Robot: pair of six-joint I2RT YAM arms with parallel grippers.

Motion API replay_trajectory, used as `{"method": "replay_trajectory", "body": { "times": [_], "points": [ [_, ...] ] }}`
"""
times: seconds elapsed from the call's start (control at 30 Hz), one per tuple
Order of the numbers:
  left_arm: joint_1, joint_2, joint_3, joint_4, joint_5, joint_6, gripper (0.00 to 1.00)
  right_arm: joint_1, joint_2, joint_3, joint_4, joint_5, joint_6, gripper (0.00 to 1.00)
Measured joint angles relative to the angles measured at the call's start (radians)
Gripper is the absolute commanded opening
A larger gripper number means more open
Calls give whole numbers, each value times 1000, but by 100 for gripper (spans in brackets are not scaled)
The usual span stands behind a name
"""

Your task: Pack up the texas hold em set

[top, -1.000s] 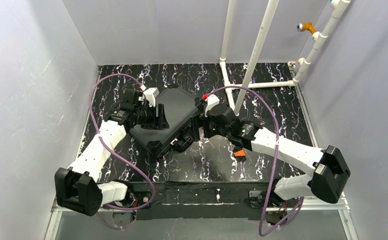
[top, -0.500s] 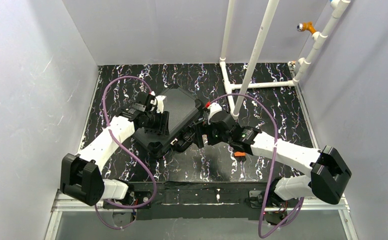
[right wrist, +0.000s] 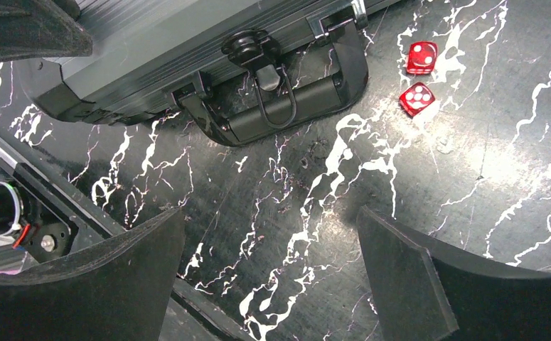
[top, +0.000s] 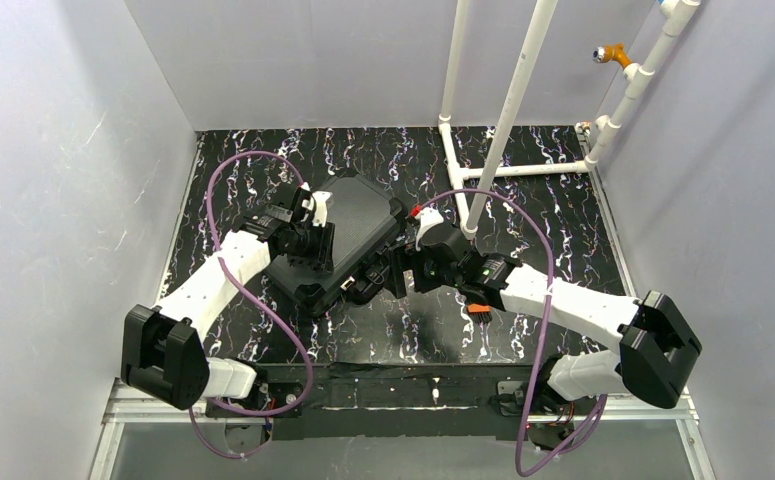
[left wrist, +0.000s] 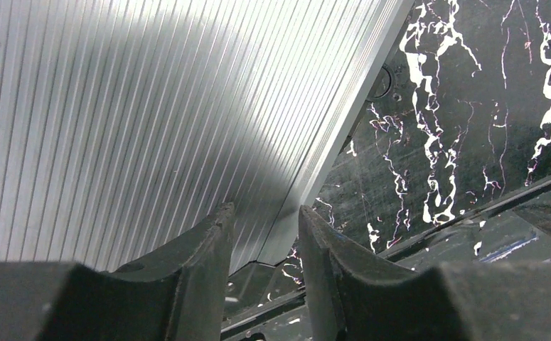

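Top view: a black marbled bench [top: 413, 150] with two white robot arms reaching in from its near edge.

At left, the left gripper [left wrist: 265, 213] is at the left side of the closed black hard case [top: 358, 215]. Its wrist view shows the fingers [left wrist: 201, 270] only narrowly parted, with nothing between them, over the ribbed lid close to its edge. Whether they touch the lid cannot be told.

The case lies flat and skewed at the middle of the bench. Its lid is down, so no chips or cards are visible.

Right of it, the right gripper [right wrist: 269, 220] hangs low over bare bench on the case's handle side, jaws spread wide and empty. The handle [right wrist: 279, 121] rests folded flat on the bench, with a round clasp [right wrist: 251, 44] just behind it. Whether the clasp is fastened cannot be told.

Two red dice [right wrist: 416, 99] lie close together on the bench just beside the handle's end, outside the case. Farther right sits a small orange-and-black object [top: 478, 307].

The step in hand looks like securing the shut case. To do it well, the left gripper should probably bear straight down on the lid so the case cannot slide or tip. The right gripper would then approach the clasp squarely. The dice likely belong inside, so they are best collected before anything is latched
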Motion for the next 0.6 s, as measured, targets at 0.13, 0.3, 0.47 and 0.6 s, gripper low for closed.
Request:
{"method": "replay_trajectory", "body": {
  "times": [0.13,0.3,0.47,0.6],
  "points": [
    [0,0,-3,3,-8,3,29,0,6,-5,5,-7,18,98],
    [-2,3,-4,2,-27,3,22,0,20,-39,13,-16,57,98],
    [-15,4,-4,1,-23,-2,19,0,26,-49,21,-23,95,99],
    [-20,-4,-14,2,4,-15,18,0,25,-66,40,-22,132,96]
  ]
}}
